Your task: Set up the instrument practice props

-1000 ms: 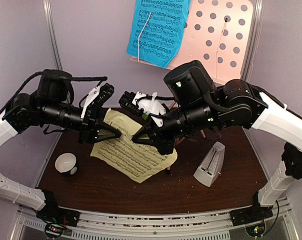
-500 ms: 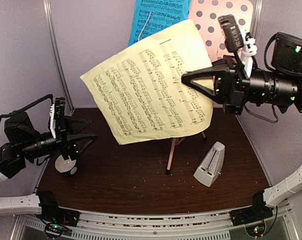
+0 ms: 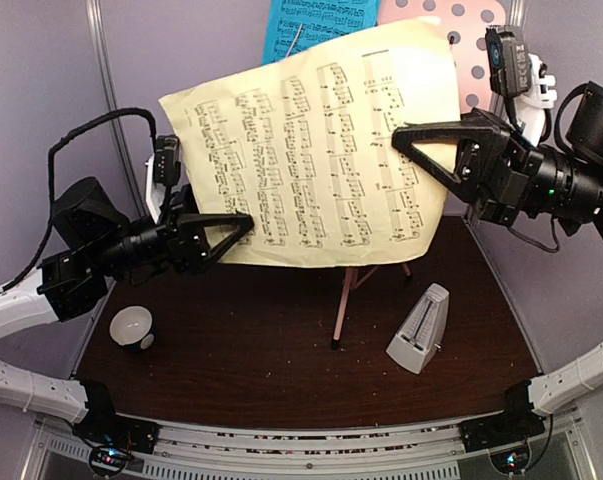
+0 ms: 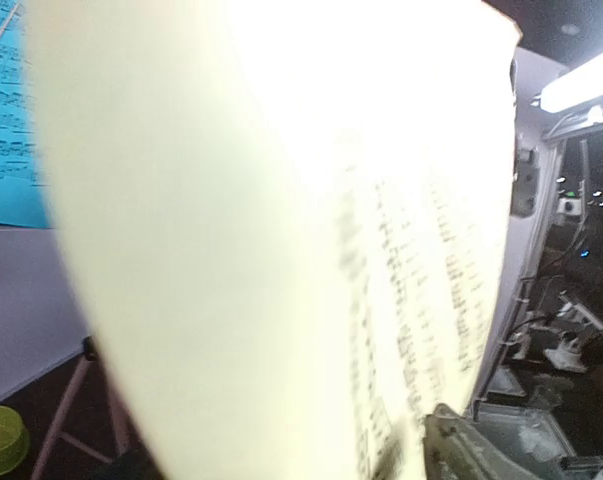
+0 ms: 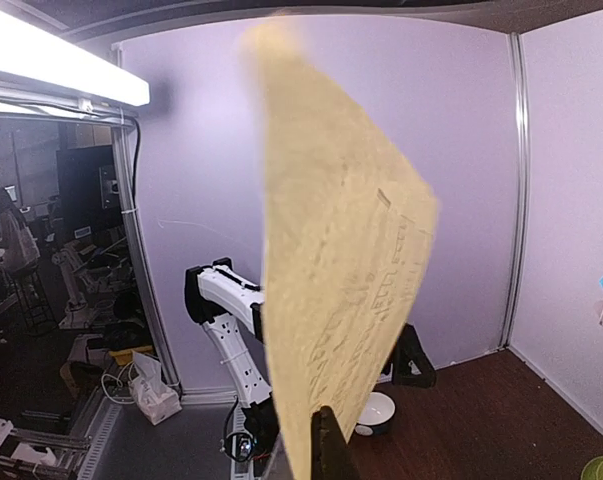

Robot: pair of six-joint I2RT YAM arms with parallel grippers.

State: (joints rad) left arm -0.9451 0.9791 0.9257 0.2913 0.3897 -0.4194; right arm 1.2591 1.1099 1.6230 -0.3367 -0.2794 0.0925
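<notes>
The yellow page [image 3: 321, 150] hangs in the air above the surface [image 3: 261, 370], spread between both arms. It is in front of the pink stand [image 3: 466, 35], whose desk shows only at 1 o'clock, with the blue page [image 3: 311, 22] peeking out at 12. The right pincer [image 3: 401, 133] is closed on the sheet's 3 o'clock edge. The left pincer [image 3: 243, 222] is still open near the 8 o'clock edge, its tips closing on the paper.

We judge the step in hand to be seating this sheet on the desk beside the blue one. To do it well, we move both arms together so the paper neither buckles nor tears. We tilt it to the desk's lean and settle its bottom edge before either pincer lets go. We mind the thin pole [image 3: 343, 300] below, since a push on the desk could tip the stand. The metronome [image 3: 419, 328] stands at 5 o'clock, well apart.
</notes>
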